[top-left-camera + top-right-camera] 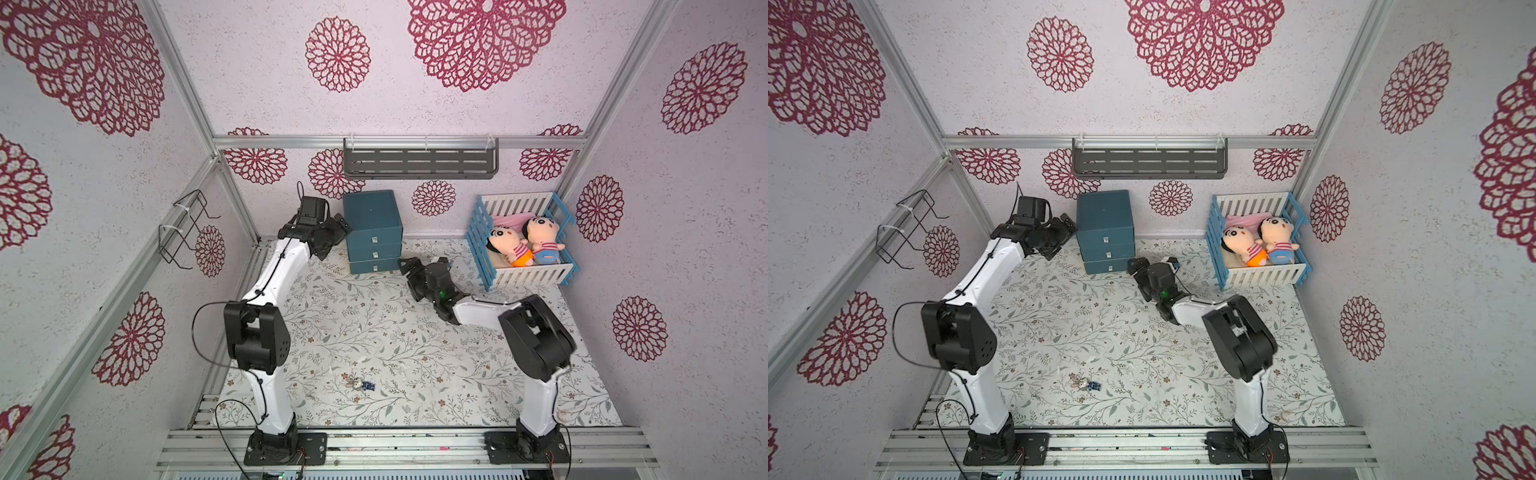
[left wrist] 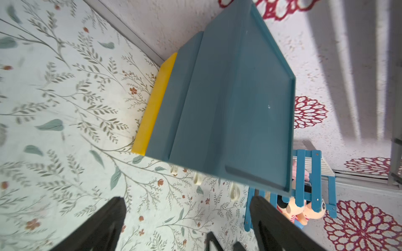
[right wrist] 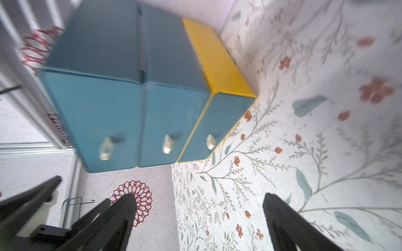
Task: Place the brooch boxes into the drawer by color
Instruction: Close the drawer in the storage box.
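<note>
No brooch boxes show in any view. The drawer (image 1: pixel 372 226) (image 1: pixel 1105 226), a dark teal chest of three stacked drawers with small pale pulls, stands against the back wall. All three fronts look pushed in. In the wrist views the drawer (image 2: pixel 228 108) (image 3: pixel 97 104) has a yellow side on its lowest tier. My left gripper (image 1: pixel 338 227) (image 1: pixel 1066 227) (image 2: pixel 187 200) hovers beside the chest's left side, open and empty. My right gripper (image 1: pixel 409 275) (image 1: pixel 1138 276) (image 3: pixel 199 195) sits low at the chest's front right corner, open and empty.
A blue-and-white crib (image 1: pixel 528 276) (image 1: pixel 1262 276) with two plush dolls stands at the back right. A tiny grey-and-blue trinket (image 1: pixel 359 384) (image 1: pixel 1086 383) lies near the front of the floral mat. A dark shelf (image 1: pixel 419 162) hangs on the back wall, and a wire rack (image 1: pixel 187 228) on the left wall.
</note>
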Controlling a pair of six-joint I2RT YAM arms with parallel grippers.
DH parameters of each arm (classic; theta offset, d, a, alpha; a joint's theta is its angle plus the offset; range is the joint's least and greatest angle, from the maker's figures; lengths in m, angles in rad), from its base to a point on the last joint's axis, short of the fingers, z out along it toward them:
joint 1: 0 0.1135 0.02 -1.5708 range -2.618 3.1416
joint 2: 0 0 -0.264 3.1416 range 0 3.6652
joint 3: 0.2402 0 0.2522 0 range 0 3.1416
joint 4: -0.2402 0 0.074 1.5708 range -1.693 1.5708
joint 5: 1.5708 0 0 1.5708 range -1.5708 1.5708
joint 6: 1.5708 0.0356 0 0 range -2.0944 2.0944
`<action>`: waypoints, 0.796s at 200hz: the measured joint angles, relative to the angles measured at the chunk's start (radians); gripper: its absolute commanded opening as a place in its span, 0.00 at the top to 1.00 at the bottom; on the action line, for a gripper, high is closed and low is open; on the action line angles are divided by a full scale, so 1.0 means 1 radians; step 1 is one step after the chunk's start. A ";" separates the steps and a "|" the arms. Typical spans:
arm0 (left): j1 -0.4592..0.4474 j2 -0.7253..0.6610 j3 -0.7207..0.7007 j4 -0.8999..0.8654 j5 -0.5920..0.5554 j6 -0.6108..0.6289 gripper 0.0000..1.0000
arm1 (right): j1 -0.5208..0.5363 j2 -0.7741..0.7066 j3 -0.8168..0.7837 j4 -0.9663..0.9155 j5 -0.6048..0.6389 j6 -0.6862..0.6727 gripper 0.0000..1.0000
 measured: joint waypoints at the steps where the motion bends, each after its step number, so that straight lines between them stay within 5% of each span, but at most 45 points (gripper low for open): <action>1: 0.000 -0.007 -0.006 0.003 -0.003 -0.001 0.03 | -0.004 -0.013 -0.003 -0.006 0.001 -0.011 0.01; 45: 0.000 -0.409 -0.409 0.135 -0.166 0.001 0.03 | -0.155 -0.376 -0.110 -0.187 0.059 -0.340 0.01; 79: -0.011 -0.500 -0.491 0.084 -0.363 0.056 0.03 | -0.190 -0.563 -0.140 -0.330 0.229 -0.554 0.01; 115: -0.028 -0.571 -0.672 0.097 -0.628 0.197 0.03 | -0.261 -0.813 -0.509 -0.150 0.379 -0.744 0.01; 159: -0.008 -0.631 -0.992 0.257 -0.720 0.408 0.03 | -0.309 -0.839 -0.795 0.053 0.520 -1.014 0.01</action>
